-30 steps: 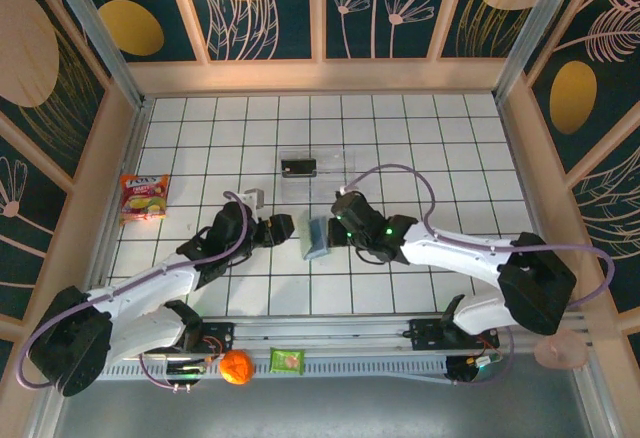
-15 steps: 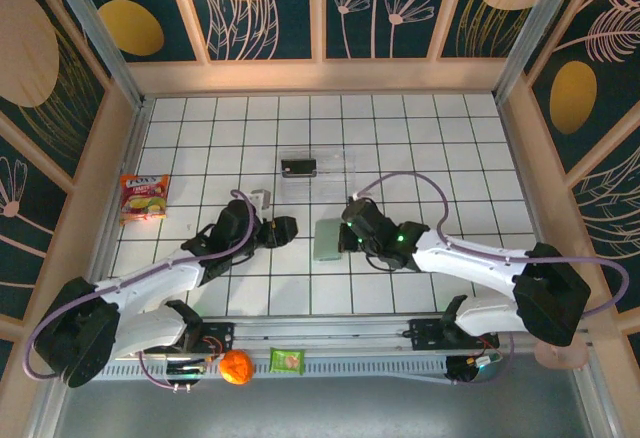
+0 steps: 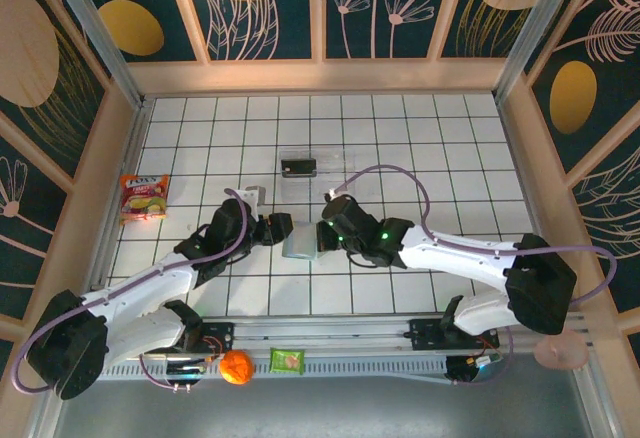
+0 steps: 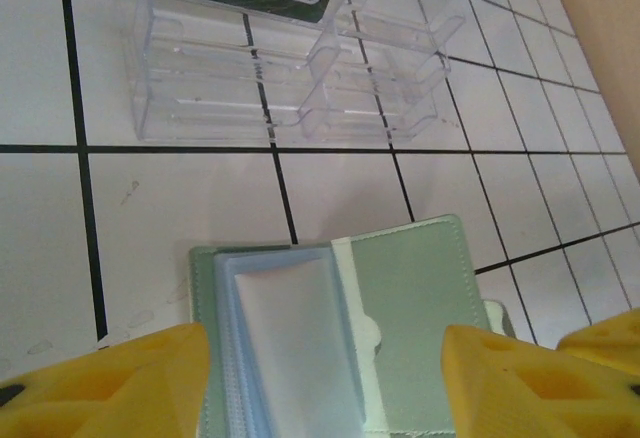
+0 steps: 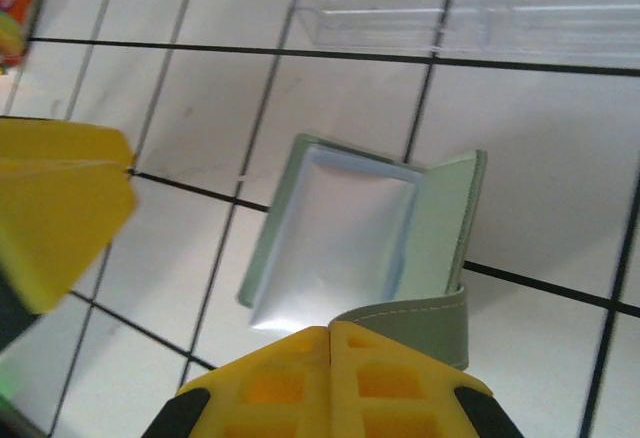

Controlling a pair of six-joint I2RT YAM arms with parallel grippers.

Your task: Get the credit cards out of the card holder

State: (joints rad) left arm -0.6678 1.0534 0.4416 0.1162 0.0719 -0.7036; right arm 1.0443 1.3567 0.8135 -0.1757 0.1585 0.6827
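Across the table (image 3: pixel 440 138), the right gripper (image 5: pixel 330 343) has been brought leftward, pinched shut on a flap of the holder (image 4: pixel 400 298). The holder is thereby presented open between the wide-spread fingers of the left gripper (image 4: pixel 322 343), near the tray (image 4: pixel 290 88). A pale pocket is exposed; card extraction is judged to be next.

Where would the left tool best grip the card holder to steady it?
By its two outer long edges, coming down from above: the card holder hangs open above the table, between the open fingers of the left tool. The right tool looks shut on its curled-up cover flap, so squeeze lightly.
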